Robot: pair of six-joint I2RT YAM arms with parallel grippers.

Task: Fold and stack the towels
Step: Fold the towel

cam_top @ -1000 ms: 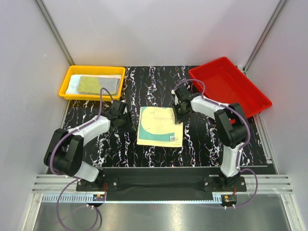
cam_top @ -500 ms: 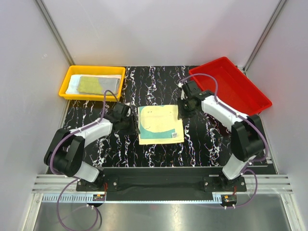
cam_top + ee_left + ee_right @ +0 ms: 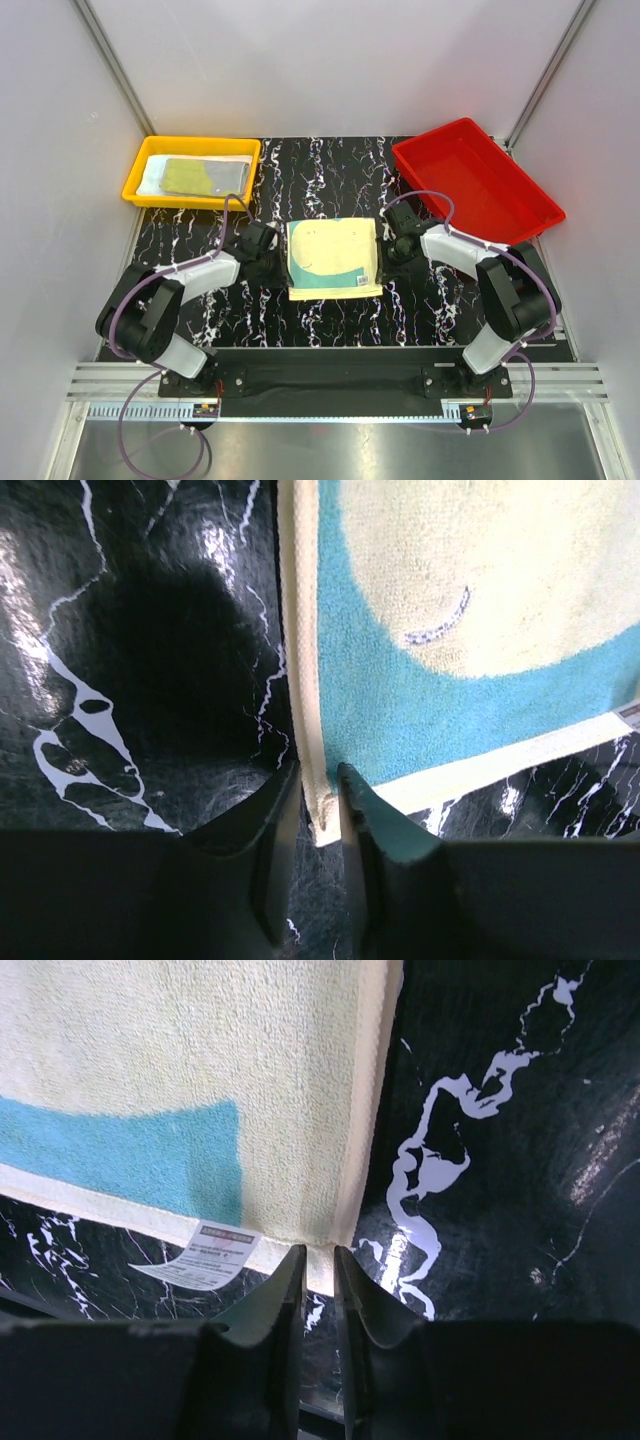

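The pale yellow square terry towel (image 3: 333, 258), with a teal patch and a white label by its near right corner, lies in the middle of the black white-veined marble table (image 3: 320, 175). The left gripper (image 3: 280, 265) pinches its left hem by the near corner, jaws almost together. The right gripper (image 3: 385, 252) is part open at the right hem by the label. Folded towels (image 3: 195, 176) rest in the yellow plastic tray (image 3: 135, 188) far left. A red plastic tray (image 3: 540, 215) sits far right.
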